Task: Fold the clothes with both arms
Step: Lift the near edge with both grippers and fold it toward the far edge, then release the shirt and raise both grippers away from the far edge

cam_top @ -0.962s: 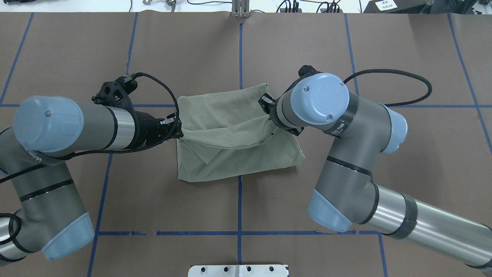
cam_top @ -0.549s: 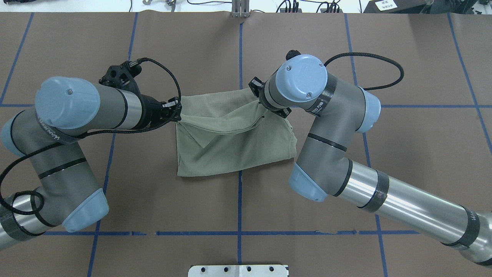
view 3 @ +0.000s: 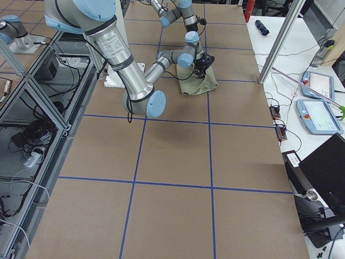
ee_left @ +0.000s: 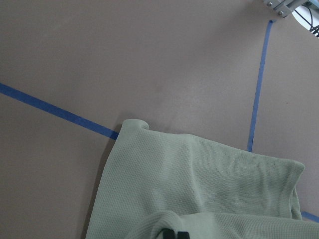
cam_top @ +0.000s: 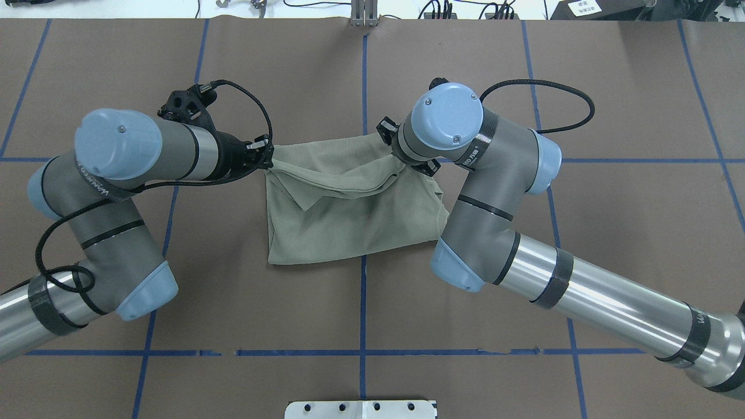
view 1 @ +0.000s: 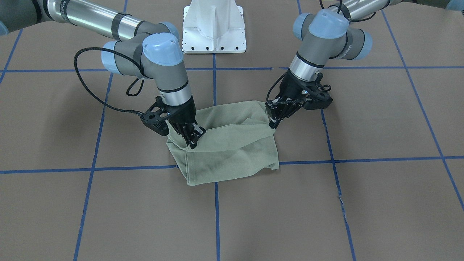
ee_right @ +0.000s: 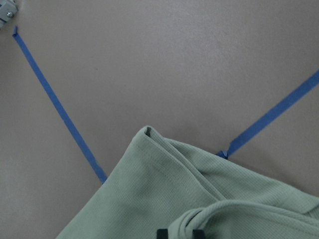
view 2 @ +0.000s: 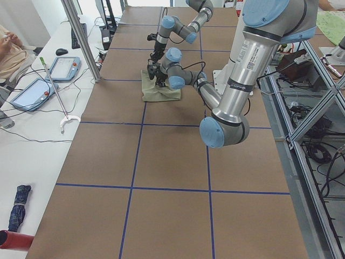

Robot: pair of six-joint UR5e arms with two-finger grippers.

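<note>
The sage-green shirt [cam_top: 349, 221] lies folded into a rough rectangle at the table's middle, and it also shows in the front-facing view [view 1: 232, 156]. My left gripper [cam_top: 269, 159] is shut on the shirt's raised edge at its left corner, which the front-facing view [view 1: 272, 124] also shows. My right gripper [view 1: 192, 144] is shut on the same edge at the other corner; in the overhead view its own wrist hides it. The held edge sags between the two grippers above the lower layer. Both wrist views show ribbed cloth [ee_left: 199, 189] [ee_right: 164, 199] bunched at the fingertips.
The brown table cover [cam_top: 524, 262] carries a grid of blue tape lines [cam_top: 363, 75]. The white pedestal base [view 1: 214, 32] stands at the robot's side. A metal plate [cam_top: 361, 409] sits at the near edge. Side benches hold tablets [view 2: 64, 67].
Both grippers have carried the held shirt edge toward the table's far side, away from the robot's base. The lifted layer now covers more of the shirt's far part, and both elbows have swung inward.
</note>
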